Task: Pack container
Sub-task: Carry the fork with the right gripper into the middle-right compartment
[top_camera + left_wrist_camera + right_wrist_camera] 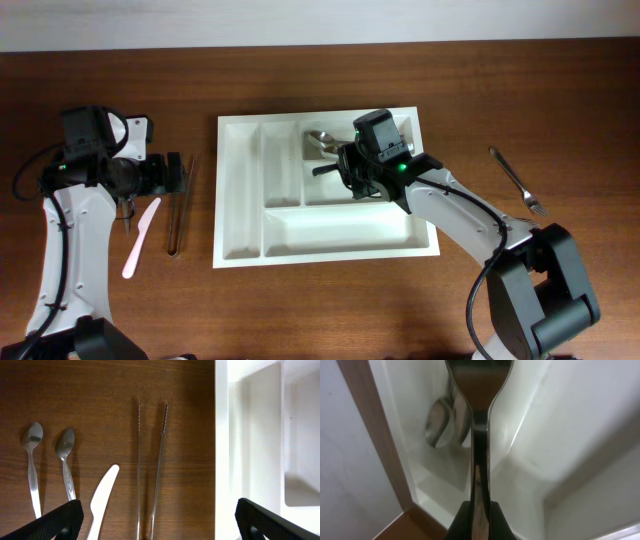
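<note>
Left to right, we see 2 spoons [32,437], a white knife [102,492] and tongs [150,460] by the left claw [178,174], fingers apart. The tray [240,200] lies at table centre. The right claw [338,172] is clamped on a metal utensil [479,420] over a spoon [320,138] in the tray's upper compartment. A fork [515,180] lies at far right.

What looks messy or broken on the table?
Nothing is spilled or broken. The white tray sits a little crooked compared with the far edge of the table, and one fork lies slanted, all alone to the right of the tray.
</note>
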`<act>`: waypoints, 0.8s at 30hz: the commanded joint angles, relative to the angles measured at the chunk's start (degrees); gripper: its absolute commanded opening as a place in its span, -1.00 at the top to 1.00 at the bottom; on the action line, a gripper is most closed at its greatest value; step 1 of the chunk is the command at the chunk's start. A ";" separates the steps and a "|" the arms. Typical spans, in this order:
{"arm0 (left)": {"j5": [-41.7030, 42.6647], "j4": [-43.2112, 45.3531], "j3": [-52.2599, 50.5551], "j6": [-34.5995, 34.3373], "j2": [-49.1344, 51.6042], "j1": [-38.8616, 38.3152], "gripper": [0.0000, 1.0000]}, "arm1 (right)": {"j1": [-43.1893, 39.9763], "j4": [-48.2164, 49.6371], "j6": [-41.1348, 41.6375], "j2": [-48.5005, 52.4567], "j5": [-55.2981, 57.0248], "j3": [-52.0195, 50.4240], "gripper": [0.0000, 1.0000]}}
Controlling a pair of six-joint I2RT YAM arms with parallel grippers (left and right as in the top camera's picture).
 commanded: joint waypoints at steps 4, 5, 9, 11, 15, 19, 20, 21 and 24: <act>0.00 -0.02 1.22 0.92 0.31 0.35 -0.98 | 1.90 0.24 1.20 0.11 -2.56 0.90 0.92; 0.00 -0.04 1.22 0.92 0.31 0.35 -0.98 | 2.23 0.11 1.99 0.11 -2.12 0.90 0.92; 0.00 -0.04 1.22 0.92 0.31 0.35 -0.98 | 2.51 0.13 2.01 0.13 -1.27 0.90 0.92; 0.00 -0.04 1.22 0.92 0.31 0.35 -0.98 | 2.51 0.13 2.01 0.11 -1.22 0.90 0.92; 0.00 -0.02 1.22 0.92 0.31 0.35 -0.98 | 2.51 0.13 2.01 0.13 -1.20 0.90 0.92; 0.00 -0.02 1.22 0.92 0.31 0.35 -0.98 | 2.47 -0.33 1.99 0.11 0.26 0.90 0.92; 0.00 -0.02 1.22 0.92 0.31 0.35 -0.98 | 2.45 -0.31 1.99 0.13 0.26 0.90 0.92; 0.00 -0.04 1.22 0.92 0.31 0.35 -0.98 | 2.47 -0.26 1.99 0.11 0.24 0.90 0.92; 0.00 -0.02 1.22 0.92 0.31 0.35 -0.98 | 2.51 -0.26 1.99 0.13 -0.22 0.90 0.92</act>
